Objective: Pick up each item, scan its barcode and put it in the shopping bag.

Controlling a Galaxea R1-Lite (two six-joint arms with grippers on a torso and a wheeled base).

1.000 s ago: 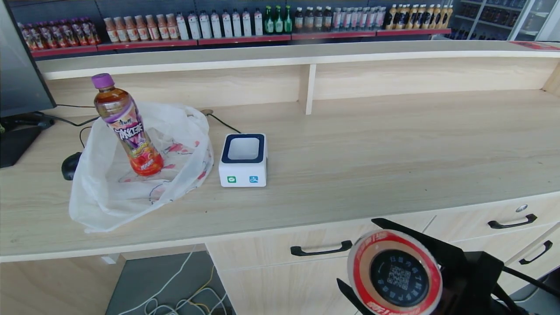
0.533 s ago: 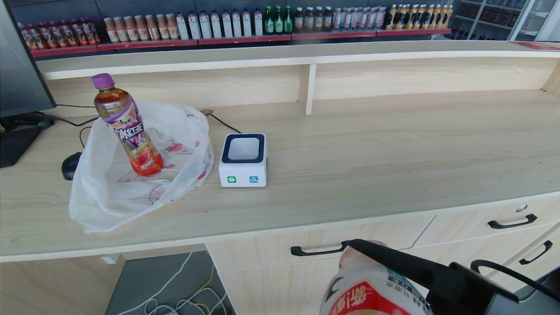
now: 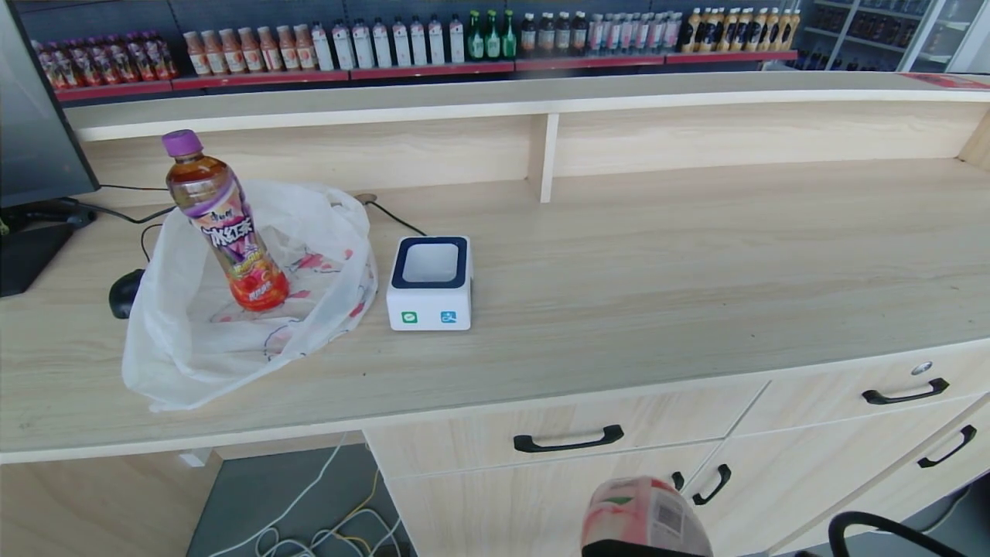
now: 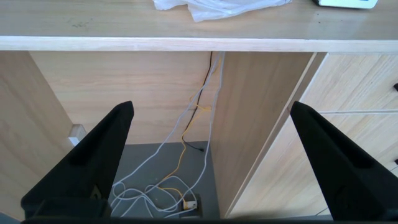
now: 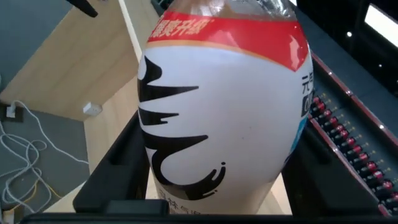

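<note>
A tea bottle with a purple cap [image 3: 224,224] stands upright inside the white shopping bag [image 3: 193,348] on the counter's left. The white scanner [image 3: 430,282] sits just right of the bag. Below the counter's front edge, a second drink bottle [image 3: 646,514] with a white and red label [image 5: 217,118] is held in my right gripper [image 5: 217,186], whose black fingers [image 5: 118,168] are shut on its sides. My left gripper [image 4: 208,168] hangs open below the counter edge, with nothing between its fingers, facing the gap under the counter.
A monitor [image 3: 31,139] and a black mouse [image 3: 124,292] stand at the counter's far left. Drawers with black handles [image 3: 568,442] lie under the counter [image 3: 657,255]. Loose cables [image 4: 180,180] hang in the open bay. Shelves of bottles [image 3: 464,35] line the back.
My right arm has moved toward the bottom edge of the head view with the bottle. The bottle has turned: its round end faced the camera, now its side shows.
</note>
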